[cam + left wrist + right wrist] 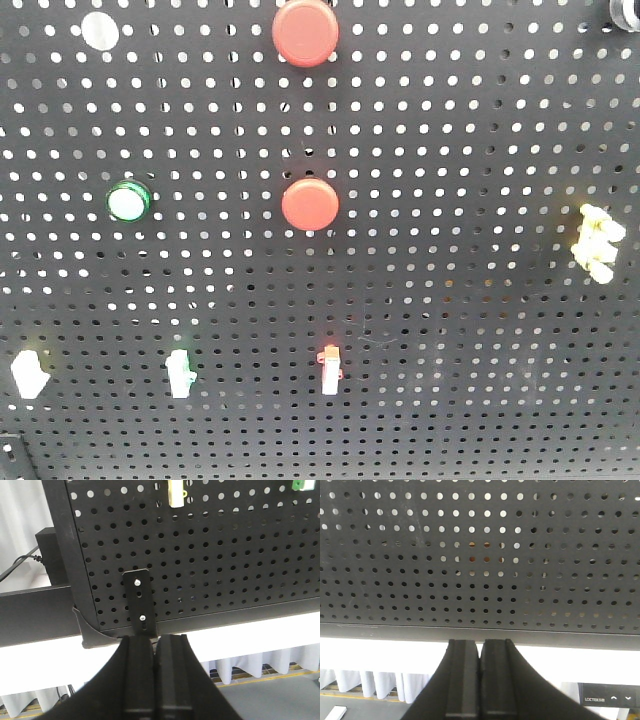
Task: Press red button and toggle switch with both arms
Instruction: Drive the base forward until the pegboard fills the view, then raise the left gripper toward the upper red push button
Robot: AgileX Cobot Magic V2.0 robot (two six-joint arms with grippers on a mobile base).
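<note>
Black pegboard (450,150) fills my front view, white curtains (240,667) behind it. My left tool (156,680) and right tool (480,680) hang below its edge, pinched closed, empty. Upper red button (305,32) and lower red button (310,204) sit mid-panel, toggle switch (330,370) beneath them.

A green button (128,201) is sitting on the black pegboard (450,150) I am facing. A screwed bracket (142,605) is hanging at its bottom edge, a black box (50,555) sitting to the left, white curtains (245,667) hanging behind.
</note>
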